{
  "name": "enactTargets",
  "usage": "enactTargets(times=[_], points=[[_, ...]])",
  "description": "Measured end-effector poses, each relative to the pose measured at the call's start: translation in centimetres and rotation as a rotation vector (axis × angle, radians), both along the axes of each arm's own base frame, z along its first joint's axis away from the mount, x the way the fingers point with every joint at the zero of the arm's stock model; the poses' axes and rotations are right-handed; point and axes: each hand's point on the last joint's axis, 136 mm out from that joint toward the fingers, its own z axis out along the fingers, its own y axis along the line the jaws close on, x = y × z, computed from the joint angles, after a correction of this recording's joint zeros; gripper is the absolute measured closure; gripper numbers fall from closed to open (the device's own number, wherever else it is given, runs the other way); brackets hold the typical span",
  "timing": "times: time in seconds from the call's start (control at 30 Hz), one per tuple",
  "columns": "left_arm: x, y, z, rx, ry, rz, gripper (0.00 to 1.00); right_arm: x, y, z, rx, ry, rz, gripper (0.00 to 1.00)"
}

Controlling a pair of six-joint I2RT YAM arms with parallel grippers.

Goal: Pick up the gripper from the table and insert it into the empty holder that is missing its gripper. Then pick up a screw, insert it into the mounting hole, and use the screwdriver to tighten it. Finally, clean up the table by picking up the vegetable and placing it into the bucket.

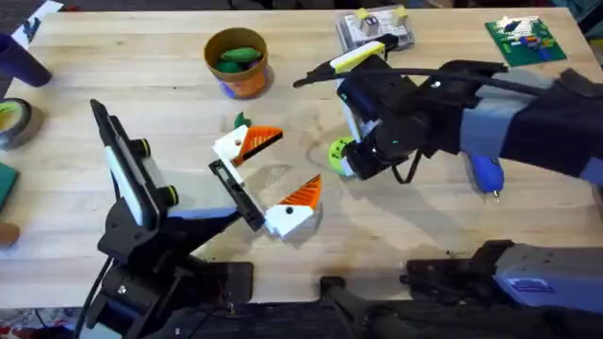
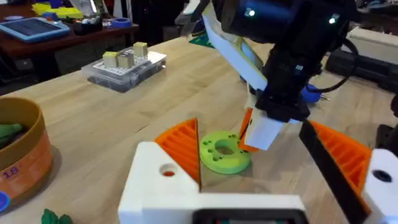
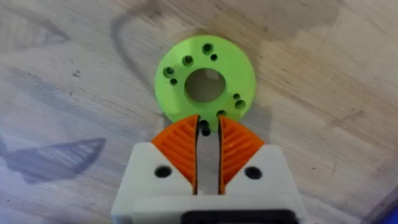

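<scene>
Right now the right hand is pinched onto the rim of a green disc, its orange ribbed pads nearly together with the disc's edge caught between them. The disc is a flat ring with a large centre hole and several small holes around it, and it lies on the wooden counter. From the left wrist view the right hand comes down on the disc from above. The left hand sits just beside the disc, spread wide, its two white fingers with orange pads apart and holding nothing. The bucket stands beyond the left hand, well apart from the disc, with a green vegetable inside it. A small green piece lies on the counter between the bucket and the left hand. The blue screwdriver lies on the far side of the right arm from the disc, partly hidden by that arm.
</scene>
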Motion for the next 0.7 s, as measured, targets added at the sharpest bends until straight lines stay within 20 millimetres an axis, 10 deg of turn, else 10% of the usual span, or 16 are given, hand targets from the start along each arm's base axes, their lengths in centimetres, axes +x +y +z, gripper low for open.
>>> enactTargets(times=[0.7], points=[[0.00,0.00,0.00,0.000,0.000,0.000,0.012,-0.11,0.09,-1.01,-0.001,0.014,0.000,0.991]])
